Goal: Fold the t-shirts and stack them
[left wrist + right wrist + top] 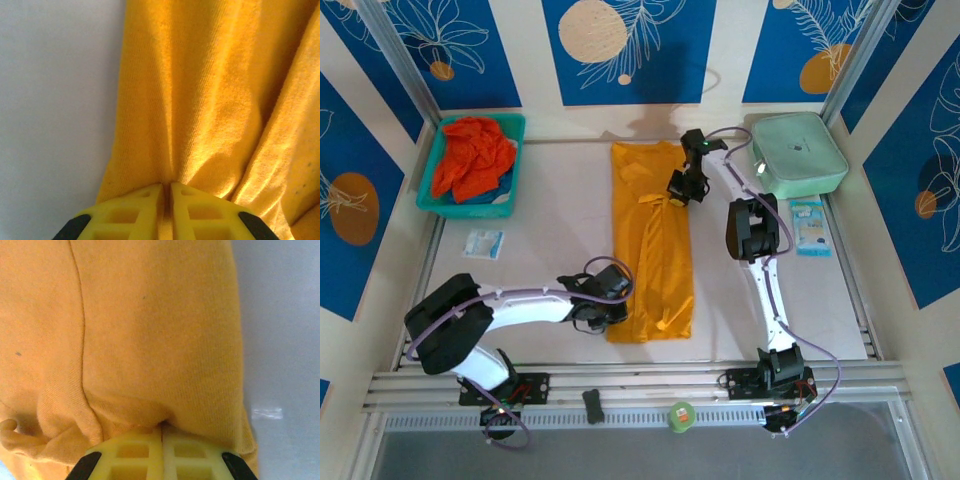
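Left gripper (166, 187) by the tabletop's (545, 195) near edge and right gripper (162, 427) farther back are both on the yellow-orange t-shirt (650, 250), seemingly mid-fold; next, its ends should meet evenly.

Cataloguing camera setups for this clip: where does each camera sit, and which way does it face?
Top external: above and behind the arm bases, looking down on the table; both arms show, left gripper and right gripper on the yellow-orange t-shirt.
Left wrist: on the left arm, looking past its yellow fingers at pinched shirt edge and bare table.
Right wrist: same on the right arm, fingers closed on cloth.
Shared: all three see that shirt and the tabletop.
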You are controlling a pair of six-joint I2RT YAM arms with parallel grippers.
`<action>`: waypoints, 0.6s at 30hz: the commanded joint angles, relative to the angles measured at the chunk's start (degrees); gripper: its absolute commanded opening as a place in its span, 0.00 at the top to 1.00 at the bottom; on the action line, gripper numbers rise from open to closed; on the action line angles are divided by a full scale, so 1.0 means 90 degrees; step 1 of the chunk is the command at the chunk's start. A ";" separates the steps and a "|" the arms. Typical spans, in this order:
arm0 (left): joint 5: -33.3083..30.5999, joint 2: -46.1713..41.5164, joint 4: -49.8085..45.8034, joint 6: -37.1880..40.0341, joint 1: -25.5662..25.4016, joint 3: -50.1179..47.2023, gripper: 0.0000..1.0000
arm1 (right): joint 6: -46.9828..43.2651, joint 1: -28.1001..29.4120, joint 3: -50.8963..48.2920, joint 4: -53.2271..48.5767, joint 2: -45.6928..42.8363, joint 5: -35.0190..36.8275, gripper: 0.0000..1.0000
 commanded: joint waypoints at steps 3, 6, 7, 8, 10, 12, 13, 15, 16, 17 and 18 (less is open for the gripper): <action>0.0058 -0.0125 -0.0908 -0.0276 -0.0128 -0.0100 0.80 | -0.0373 0.0051 -0.0123 -0.0335 0.0139 -0.0114 1.00; -0.0149 -0.0304 -0.1260 -0.0070 -0.0132 0.0240 0.72 | -0.0588 0.0078 -0.0381 -0.0195 -0.0377 -0.0166 1.00; -0.0225 -0.0344 -0.1411 0.0033 -0.0125 0.0412 0.70 | -0.0661 0.0092 -0.0490 -0.0170 -0.0606 -0.0134 1.00; -0.0288 -0.0368 -0.1545 0.0122 -0.0126 0.0570 0.68 | -0.0708 0.0123 -0.0595 -0.0160 -0.0818 -0.0064 1.00; -0.0452 -0.0420 -0.1894 0.0310 -0.0129 0.0947 0.66 | -0.0815 0.0213 -0.0932 -0.0131 -0.1376 0.0159 1.00; -0.0635 -0.0474 -0.2226 0.0434 -0.0128 0.1258 0.64 | -0.0884 0.0355 -0.1463 -0.0038 -0.1967 0.0418 0.97; -0.0742 -0.0508 -0.2383 0.0507 -0.0115 0.1390 0.64 | -0.0907 0.0455 -0.1832 0.0047 -0.2330 0.0575 0.97; -0.0949 -0.0588 -0.2652 0.0594 -0.0104 0.1553 0.63 | -0.0944 0.0680 -0.2618 0.0317 -0.2994 0.0703 0.96; -0.1021 -0.0635 -0.2749 0.0623 -0.0077 0.1589 0.63 | -0.0919 0.0813 -0.3034 0.0456 -0.3326 0.0711 0.95; -0.1062 -0.0669 -0.2802 0.0642 -0.0047 0.1583 0.63 | -0.0859 0.0942 -0.3416 0.0550 -0.3584 0.0713 0.95; -0.1104 -0.0709 -0.2850 0.0656 -0.0010 0.1550 0.64 | -0.0785 0.1109 -0.3824 0.0628 -0.3847 0.0694 0.94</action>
